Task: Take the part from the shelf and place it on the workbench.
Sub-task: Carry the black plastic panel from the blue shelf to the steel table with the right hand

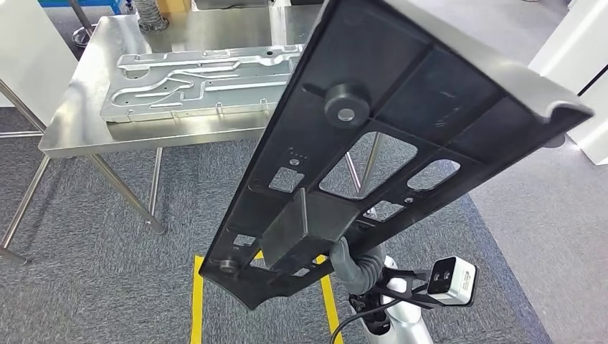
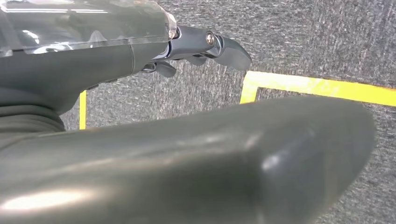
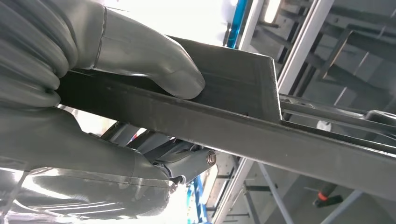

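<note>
A long dark flat part (image 1: 373,143) with cut-outs and a round knob fills the middle of the head view, tilted up and away from me. My right hand (image 1: 351,261) grips it at its near end from below. In the right wrist view the thumb (image 3: 154,65) presses on one face of the part (image 3: 280,135) and the fingers wrap the other. The steel workbench (image 1: 86,122) stands ahead to the left, apart from the part. My left hand (image 2: 187,51) hangs over the carpet, fingers apart, holding nothing.
A silver stamped plate (image 1: 201,79) lies on the workbench and covers part of its top. Yellow tape lines (image 1: 195,301) mark the grey carpet by my feet. White panels stand at the far right (image 1: 581,64).
</note>
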You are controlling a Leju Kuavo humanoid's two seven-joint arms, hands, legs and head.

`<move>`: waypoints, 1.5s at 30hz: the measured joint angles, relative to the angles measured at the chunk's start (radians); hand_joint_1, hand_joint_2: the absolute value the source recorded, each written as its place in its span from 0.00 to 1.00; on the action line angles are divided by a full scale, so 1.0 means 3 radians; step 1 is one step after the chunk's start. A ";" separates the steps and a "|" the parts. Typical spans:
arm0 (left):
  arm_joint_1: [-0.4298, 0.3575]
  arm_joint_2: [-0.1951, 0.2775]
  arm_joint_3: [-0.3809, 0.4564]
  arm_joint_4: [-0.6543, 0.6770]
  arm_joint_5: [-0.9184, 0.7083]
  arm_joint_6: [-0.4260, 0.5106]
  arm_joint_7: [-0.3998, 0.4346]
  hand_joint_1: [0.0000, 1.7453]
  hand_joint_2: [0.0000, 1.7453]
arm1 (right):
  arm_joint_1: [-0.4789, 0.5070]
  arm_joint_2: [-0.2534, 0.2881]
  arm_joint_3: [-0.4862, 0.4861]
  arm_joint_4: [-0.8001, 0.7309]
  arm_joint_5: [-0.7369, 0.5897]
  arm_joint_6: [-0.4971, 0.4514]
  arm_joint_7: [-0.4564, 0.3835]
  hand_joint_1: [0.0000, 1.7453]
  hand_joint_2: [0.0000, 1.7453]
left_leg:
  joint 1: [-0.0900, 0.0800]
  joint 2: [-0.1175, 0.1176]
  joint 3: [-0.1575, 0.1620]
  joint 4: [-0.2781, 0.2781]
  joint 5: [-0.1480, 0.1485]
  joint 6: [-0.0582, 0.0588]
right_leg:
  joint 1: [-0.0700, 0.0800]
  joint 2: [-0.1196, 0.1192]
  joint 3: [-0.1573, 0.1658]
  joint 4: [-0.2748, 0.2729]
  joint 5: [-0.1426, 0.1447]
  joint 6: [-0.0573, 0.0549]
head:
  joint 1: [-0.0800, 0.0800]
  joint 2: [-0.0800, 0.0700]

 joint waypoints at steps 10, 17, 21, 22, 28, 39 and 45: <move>-0.0019 -0.0009 0.0000 0.0000 -0.0019 -0.0029 0.0004 0.00 0.00 | -0.0030 -0.0004 -0.0001 -0.0002 0.0003 -0.0080 0.0001 1.00 1.00 | -0.0003 0.0000 0.0175 0.0087 -0.0137 -0.0142 | 0.0032 -0.0016 0.0285 -0.0942 0.0549 -0.0186 | 0.0001 0.0000; -0.0015 -0.0007 -0.0001 0.0000 -0.0004 -0.0030 0.0004 0.00 0.00 | -0.0031 -0.0004 0.0001 -0.0001 -0.0005 -0.0063 0.0001 1.00 1.00 | 0.0012 0.0001 -0.0436 0.0877 -0.0404 -0.0193 | 0.0023 -0.0005 0.0464 -0.0970 0.0428 -0.0215 | 0.0000 0.0000; -0.0007 -0.0008 0.0001 0.0000 0.0005 -0.0022 0.0007 0.00 0.00 | -0.0038 -0.0004 0.0004 0.0007 -0.0007 -0.0054 0.0003 1.00 1.00 | -0.0004 0.0010 -0.0231 0.0113 0.0110 -0.0144 | 0.0030 0.0000 0.0597 -0.0963 0.0311 -0.0163 | 0.0000 0.0000; -0.0005 -0.0008 0.0002 0.0000 0.0007 -0.0018 0.0011 0.00 0.00 | -0.0043 -0.0003 0.0007 0.0011 -0.0007 -0.0056 0.0004 1.00 1.00 | -0.0011 0.0010 -0.0216 0.0056 0.0139 -0.0122 | 0.0034 0.0001 0.0607 -0.0954 0.0295 -0.0141 | 0.0000 0.0000; -0.0011 -0.0013 0.0002 0.0000 0.0007 -0.0016 0.0003 0.00 0.00 | -0.0080 -0.0001 0.0016 0.0012 -0.0016 -0.0064 0.0002 1.00 1.00 | 0.0002 -0.0008 -0.0111 0.0020 0.0091 -0.0017 | 0.0018 -0.0002 0.0315 -0.0398 0.0145 -0.0028 | 0.0001 0.0000; -0.0003 -0.0040 0.0003 0.0000 0.0007 -0.0043 -0.0042 0.00 0.00 | -0.0025 -0.0036 0.0014 0.0020 0.0052 -0.0046 0.0005 1.00 1.00 | 0.0003 -0.0164 0.0185 0.0010 -0.0145 -0.0111 | 0.0034 0.0096 0.0159 -0.0901 0.0606 -0.0141 | 0.0007 0.0000; -0.0018 -0.0043 0.0002 0.0000 0.0003 -0.0032 -0.0040 0.00 0.00 | -0.0014 -0.0026 0.0006 0.0022 0.0028 -0.0024 0.0002 1.00 1.00 | 0.0012 -0.0025 -0.0279 0.0841 -0.0408 -0.0188 | 0.0018 0.0060 0.0361 -0.0963 0.0509 -0.0215 | 0.0006 0.0000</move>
